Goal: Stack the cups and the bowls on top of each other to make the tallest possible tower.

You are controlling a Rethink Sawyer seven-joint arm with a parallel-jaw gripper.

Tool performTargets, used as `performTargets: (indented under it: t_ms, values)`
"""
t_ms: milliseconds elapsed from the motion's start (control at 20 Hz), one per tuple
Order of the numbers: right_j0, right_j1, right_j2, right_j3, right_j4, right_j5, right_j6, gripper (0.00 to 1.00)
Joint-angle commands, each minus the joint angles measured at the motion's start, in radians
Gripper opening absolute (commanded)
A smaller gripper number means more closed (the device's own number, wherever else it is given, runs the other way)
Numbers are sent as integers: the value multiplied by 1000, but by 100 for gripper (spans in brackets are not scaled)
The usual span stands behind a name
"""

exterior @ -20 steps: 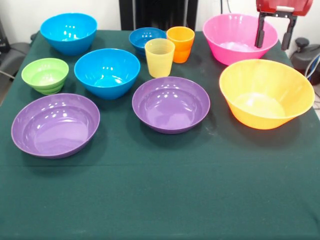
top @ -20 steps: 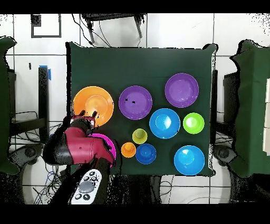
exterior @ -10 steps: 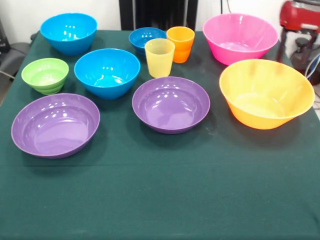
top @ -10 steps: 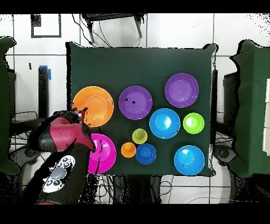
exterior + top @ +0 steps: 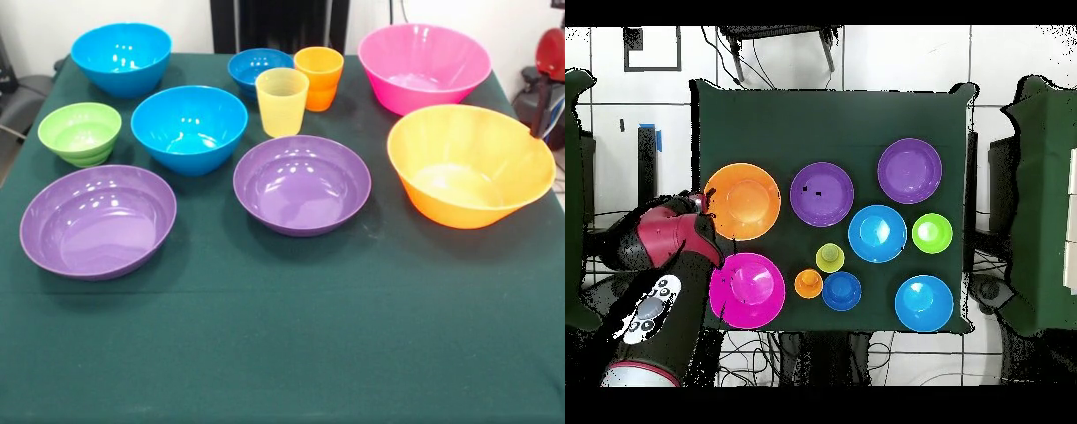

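Note:
All the bowls and both cups stand upright and apart on the green cloth, so no tower shows. The yellow-orange bowl point(image 5: 470, 163) point(image 5: 742, 201) sits in front of the pink bowl point(image 5: 424, 66) point(image 5: 747, 290). Two purple bowls point(image 5: 302, 183) point(image 5: 97, 219), two bright blue bowls point(image 5: 189, 126) point(image 5: 121, 57), a green bowl point(image 5: 79, 132) and a small dark blue bowl point(image 5: 259, 66) fill the rest. The yellow cup point(image 5: 282, 100) point(image 5: 830, 258) stands by the orange cup point(image 5: 319, 75) point(image 5: 808, 284). My gripper point(image 5: 538, 106) point(image 5: 700, 205) hangs at the table's edge beside the yellow-orange bowl, holding nothing that I can see.
The red arm point(image 5: 660, 250) reaches in from off the table beside the pink bowl. The green-clothed table point(image 5: 825, 120) has a wide bare strip along the side away from the robot. Other furniture point(image 5: 1045, 200) stands round it.
The gripper has swung from over the yellow-orange bowl outward to the table's edge beside it. The bowls and cups have not moved.

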Motion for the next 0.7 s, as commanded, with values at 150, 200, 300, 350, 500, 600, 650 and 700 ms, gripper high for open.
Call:
performTargets:
  t_ms: [150, 200, 300, 350, 500, 600, 650, 700]
  values:
    - [15, 142, -72, -207, -17, 63, 123, 100]
    - [26, 160, -99, -227, -19, 57, 126, 100]
    - [48, 191, -150, -263, -23, 52, 130, 100]
    - [48, 198, -156, -273, -23, 59, 128, 100]
    - [48, 203, -148, -274, -21, 57, 129, 100]
    - [48, 206, -134, -273, -15, 69, 130, 100]
    - [49, 207, -126, -270, -11, 78, 133, 100]
    - [53, 208, -123, -264, -6, 81, 141, 100]
